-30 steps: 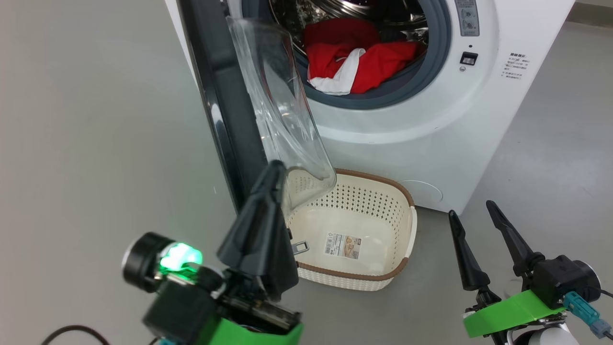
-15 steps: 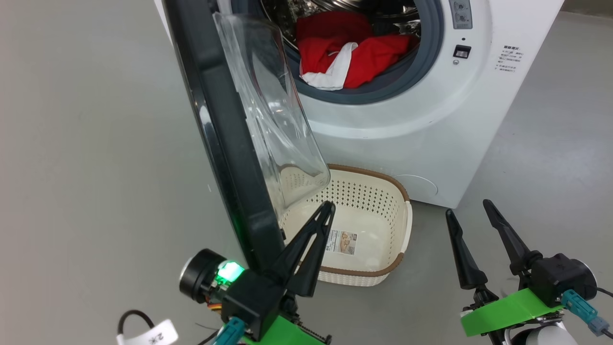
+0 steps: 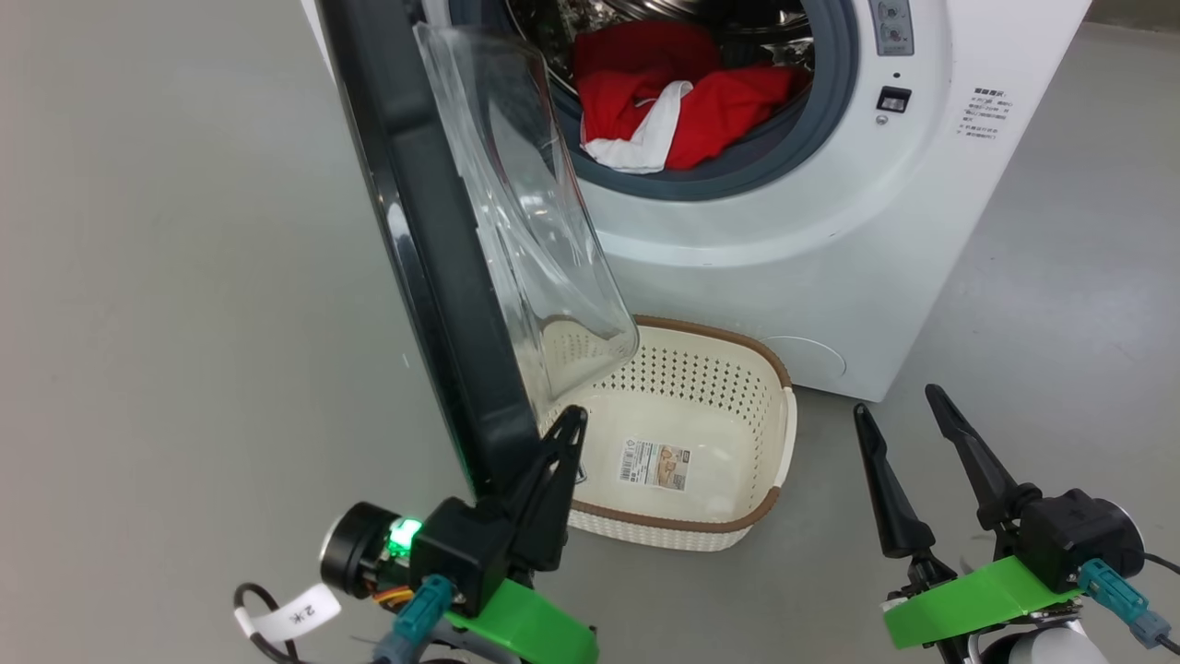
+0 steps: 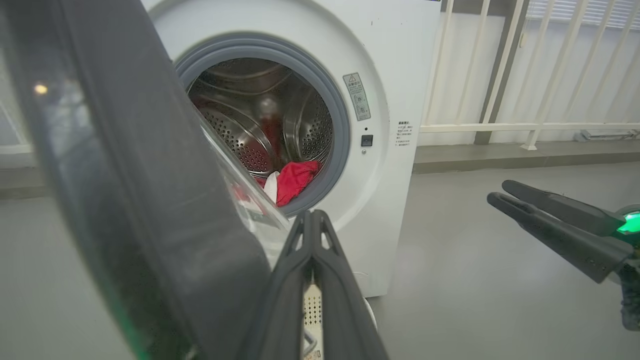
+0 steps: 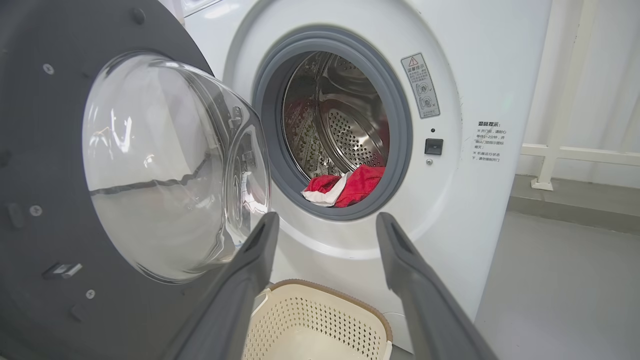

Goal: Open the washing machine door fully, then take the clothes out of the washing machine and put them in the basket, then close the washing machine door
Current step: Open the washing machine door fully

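Door's out, folks: the washing machine door (image 3: 433, 277) is swung partway off the front, edge-on to the head cam, glass bowl facing back twd the drum. That leaves the washing machine (image 3: 784, 267) open at the mouth, and there are the clothes (image 3: 687, 101): red bundle w/ a white flap in the middle, low in the drum, slumped onto the grey rubber ring at the front lip. Down below, the basket (image 3: 721, 333) sits on the floor (image 3: 184, 277) right in front of the machine's base, under the opening. Its far-left corner is tucked beneath the door's bowl, and a sticker (image 3: 654, 464) shows on its bottom. Now the left hand (image 3: 572, 420): fingers pinched tight together, nothing btwn them. Tip is up right beside the door's lower rim, inner side, over the basket's near-left corner; touching or not, can't tell. And the right hand (image 3: 896, 402): low on the right, fingers spread wide, nothing in them, over bare floor just right of the basket, apart from the machine.
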Motion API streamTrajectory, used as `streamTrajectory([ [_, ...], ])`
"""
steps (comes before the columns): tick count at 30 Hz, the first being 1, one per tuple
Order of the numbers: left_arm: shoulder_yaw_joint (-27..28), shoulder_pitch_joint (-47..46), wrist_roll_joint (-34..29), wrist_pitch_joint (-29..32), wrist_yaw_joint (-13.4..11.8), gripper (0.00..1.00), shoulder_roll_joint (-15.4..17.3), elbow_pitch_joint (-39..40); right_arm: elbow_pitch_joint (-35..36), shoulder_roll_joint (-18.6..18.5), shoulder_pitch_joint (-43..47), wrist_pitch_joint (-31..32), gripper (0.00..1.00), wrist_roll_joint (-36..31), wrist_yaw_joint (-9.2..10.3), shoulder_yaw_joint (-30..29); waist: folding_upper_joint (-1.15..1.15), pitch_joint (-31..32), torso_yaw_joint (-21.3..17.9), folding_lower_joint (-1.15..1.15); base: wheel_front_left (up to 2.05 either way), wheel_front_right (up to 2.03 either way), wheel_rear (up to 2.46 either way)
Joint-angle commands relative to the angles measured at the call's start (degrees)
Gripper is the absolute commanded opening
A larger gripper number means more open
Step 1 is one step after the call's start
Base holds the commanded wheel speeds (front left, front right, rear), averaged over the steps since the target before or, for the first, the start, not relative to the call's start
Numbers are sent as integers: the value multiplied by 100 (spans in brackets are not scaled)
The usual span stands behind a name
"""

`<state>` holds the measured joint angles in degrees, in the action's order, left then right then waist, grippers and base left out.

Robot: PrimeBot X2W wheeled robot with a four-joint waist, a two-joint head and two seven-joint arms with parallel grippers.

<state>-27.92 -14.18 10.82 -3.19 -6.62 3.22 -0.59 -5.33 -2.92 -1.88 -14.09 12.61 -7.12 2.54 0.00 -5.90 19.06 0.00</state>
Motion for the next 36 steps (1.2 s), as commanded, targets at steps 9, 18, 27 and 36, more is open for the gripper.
streamTrajectory([
  [9,441,-11,68,-158,-228,0,207,-58,233,4,-144,75,100,5,-36,105,0,-9,80,0,0,0,0],
  [18,678,122,97,-182,-430,0,376,39,274,4,-103,106,100,-23,-36,95,0,-7,237,0,0,0,0],
  [27,924,288,129,-125,-647,0,561,240,306,4,-77,147,100,-24,-36,102,0,-1,450,0,0,0,0],
  [36,1308,481,273,-157,-846,0,762,309,319,4,-50,178,100,-30,-36,118,0,45,523,0,0,0,0],
])
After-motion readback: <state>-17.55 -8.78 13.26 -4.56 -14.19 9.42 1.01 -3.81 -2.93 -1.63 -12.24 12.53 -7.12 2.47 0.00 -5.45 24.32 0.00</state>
